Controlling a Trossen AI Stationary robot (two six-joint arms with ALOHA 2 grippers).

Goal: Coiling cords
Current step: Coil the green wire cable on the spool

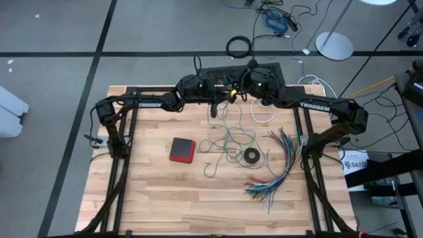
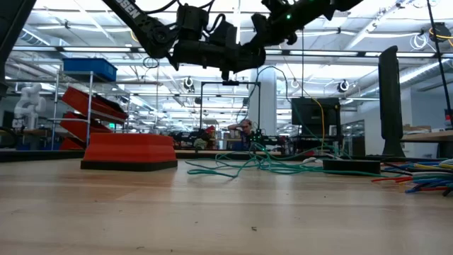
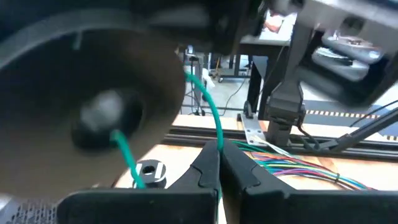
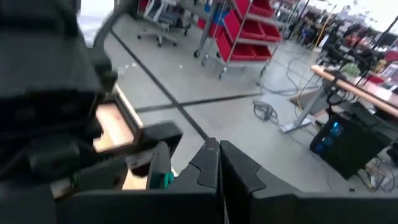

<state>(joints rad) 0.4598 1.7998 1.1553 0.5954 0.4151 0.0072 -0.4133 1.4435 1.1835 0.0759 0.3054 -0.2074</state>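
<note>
The high view shows both arms raised over the desk's (image 1: 158, 198) far edge. The left wrist view alone shows the left pincer (image 3: 219, 163) closed on the teal cord (image 1: 228, 142); the right pincer (image 4: 219, 163) is closed, empty. The white cord (image 1: 264, 114) lies far right.

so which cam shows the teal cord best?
High view: the teal-green cord lies in loose loops mid-table, whole layout visible. Low view flattens it edge-on. Left wrist shows two stretches only; right wrist a teal scrap.

table (image 1: 158, 192): pale planked wood, matt | teal-green cord (image 1: 231, 142): smooth plastic | red box (image 1: 182, 149): matt
</note>
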